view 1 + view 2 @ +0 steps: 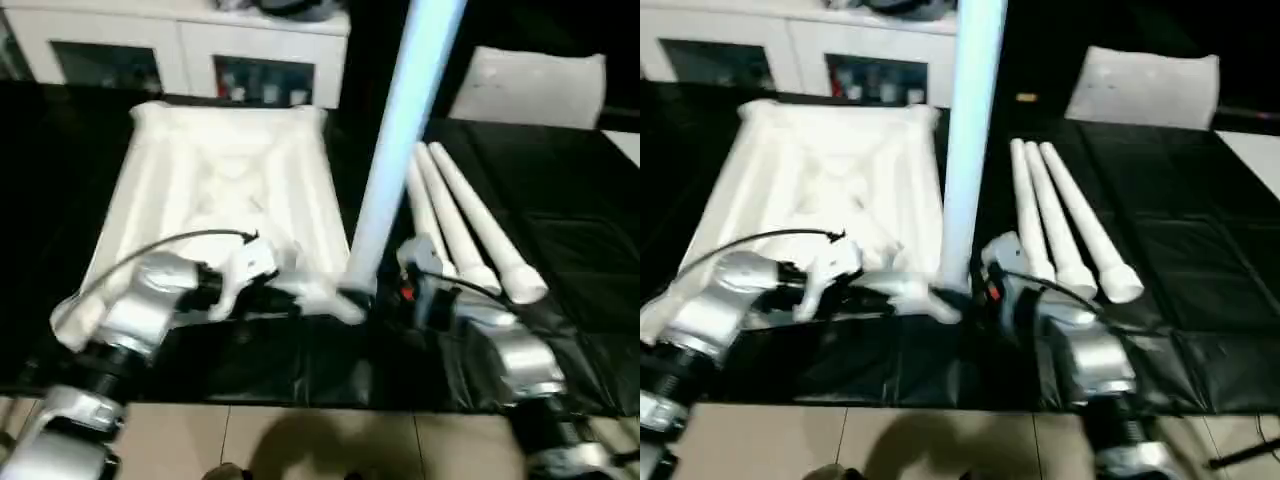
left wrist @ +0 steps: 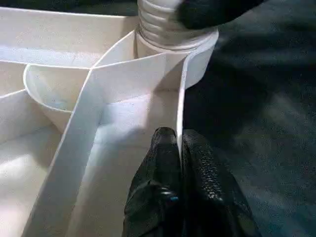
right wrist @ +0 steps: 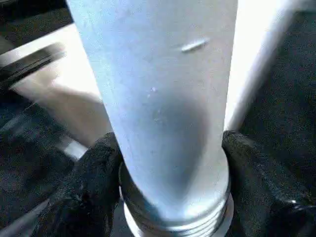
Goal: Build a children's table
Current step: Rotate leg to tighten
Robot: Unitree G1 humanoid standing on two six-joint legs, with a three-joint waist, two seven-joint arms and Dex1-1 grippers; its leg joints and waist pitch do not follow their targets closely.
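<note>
The children's table top lies upside down on a black-covered work table, ribbed underside up. One white leg stands upright at its near right corner, its threaded end in the round socket. My right gripper is shut on this leg just above the thread, one black finger on each side. My left gripper is shut on the top's thin side wall close to that socket. Three more legs lie side by side to the right.
A white cabinet with glass doors stands behind the work table. A flat white panel rests at the back right. The black cover reaches the near edge, with tiled floor below.
</note>
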